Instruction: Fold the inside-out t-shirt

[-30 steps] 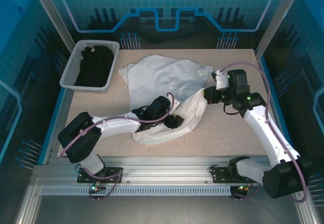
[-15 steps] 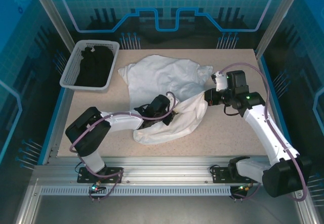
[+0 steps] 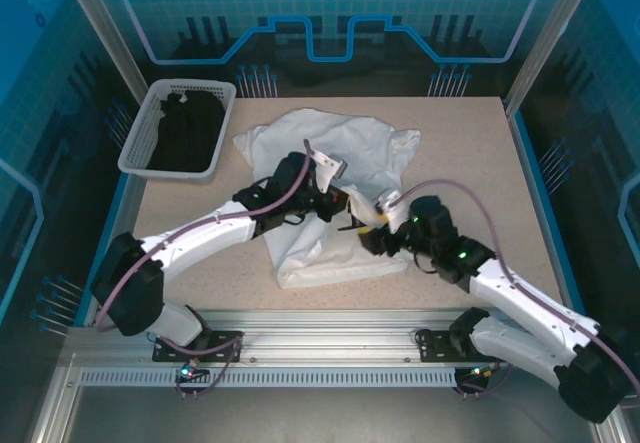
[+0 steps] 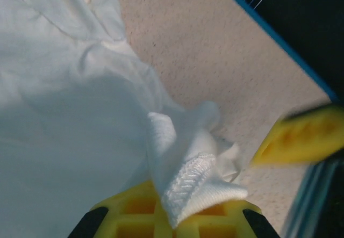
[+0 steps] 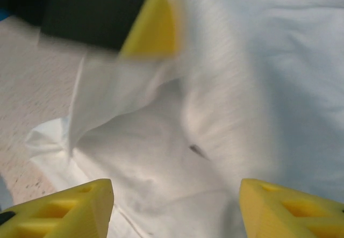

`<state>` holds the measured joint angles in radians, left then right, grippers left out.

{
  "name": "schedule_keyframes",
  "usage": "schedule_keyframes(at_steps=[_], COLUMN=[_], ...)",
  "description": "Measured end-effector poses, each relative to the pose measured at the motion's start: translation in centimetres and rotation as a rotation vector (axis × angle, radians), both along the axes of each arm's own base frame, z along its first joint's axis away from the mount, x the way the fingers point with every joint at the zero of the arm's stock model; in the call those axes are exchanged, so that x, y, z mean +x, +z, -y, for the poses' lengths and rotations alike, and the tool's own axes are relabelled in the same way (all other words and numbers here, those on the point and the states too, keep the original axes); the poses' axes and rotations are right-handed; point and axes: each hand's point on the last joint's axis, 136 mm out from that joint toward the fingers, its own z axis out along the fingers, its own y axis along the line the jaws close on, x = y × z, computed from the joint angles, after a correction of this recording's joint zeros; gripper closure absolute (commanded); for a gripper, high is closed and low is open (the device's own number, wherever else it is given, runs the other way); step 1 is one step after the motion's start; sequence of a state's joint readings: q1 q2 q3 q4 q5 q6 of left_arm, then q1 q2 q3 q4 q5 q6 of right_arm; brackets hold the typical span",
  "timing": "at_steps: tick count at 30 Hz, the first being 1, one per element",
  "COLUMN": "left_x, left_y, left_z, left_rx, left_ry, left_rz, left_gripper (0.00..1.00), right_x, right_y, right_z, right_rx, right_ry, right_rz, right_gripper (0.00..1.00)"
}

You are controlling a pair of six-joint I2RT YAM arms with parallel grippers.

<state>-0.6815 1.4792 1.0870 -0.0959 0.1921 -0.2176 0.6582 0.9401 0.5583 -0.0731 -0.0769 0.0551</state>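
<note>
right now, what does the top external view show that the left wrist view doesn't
Top external: the basket holding a black garment, plus the left arm and right arm. Left wrist: a ribbed hem bunched in the left fingers, which are shut on it. Both: the white t-shirt lying on the table.

From above, the arms (image 3: 210, 231) covered the middle of the shirt (image 3: 340, 148), and the left pincer (image 3: 345, 211) had its tips buried in the folds. At the left wrist the shirt ran off the top and left edges, and a finger (image 4: 301, 141) of the right pincer (image 3: 367, 233) was a yellow smear. A dark mark (image 5: 198, 151) on the cloth was too blurred to read. The garment (image 3: 185, 128) in the basket (image 3: 135, 155) was too small to make out.
</note>
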Motion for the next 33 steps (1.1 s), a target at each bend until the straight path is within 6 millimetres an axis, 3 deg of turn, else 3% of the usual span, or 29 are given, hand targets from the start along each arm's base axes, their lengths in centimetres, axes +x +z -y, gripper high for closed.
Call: schedule_keyframes(at_steps=[3,5,12,17,23,33], left_x=[0.2,0.1,-1.5,-2.4,-3.0,-4.1], left_y=[1.8,2.5,4.0,5.0,6.6,9.4], left_z=[-0.7,-1.0,-1.3,-1.5,-1.6,-1.6], left_rx=[-0.033,-0.040,-0.042,-0.059,-0.097,-0.156], left_ry=[0.006,0.003,-0.038,-0.054,-0.065,-0.098], left_rz=[-0.041,-0.072,-0.143,-0.161,-0.165,-0.142], left_gripper=[1.00,1.00,1.00,1.00,1.00,1.00], right_x=[-1.0,-0.7,4.4,7.9,11.1,15.8], right_y=[-3.7,-6.3,-10.9,-11.4,-10.3,-10.0], right_z=[-3.2,-4.4,-5.5,-6.0,-6.0,-6.0], right_rx=[-0.047,-0.100,-0.218,-0.272,-0.274,-0.295], right_ry=[0.100,0.114,-0.003,-0.098,-0.186,-0.293], right_rz=[0.049,0.064,0.189,0.273,0.305,0.199], right_gripper=[0.40,0.41,0.44,0.44,0.43,0.38])
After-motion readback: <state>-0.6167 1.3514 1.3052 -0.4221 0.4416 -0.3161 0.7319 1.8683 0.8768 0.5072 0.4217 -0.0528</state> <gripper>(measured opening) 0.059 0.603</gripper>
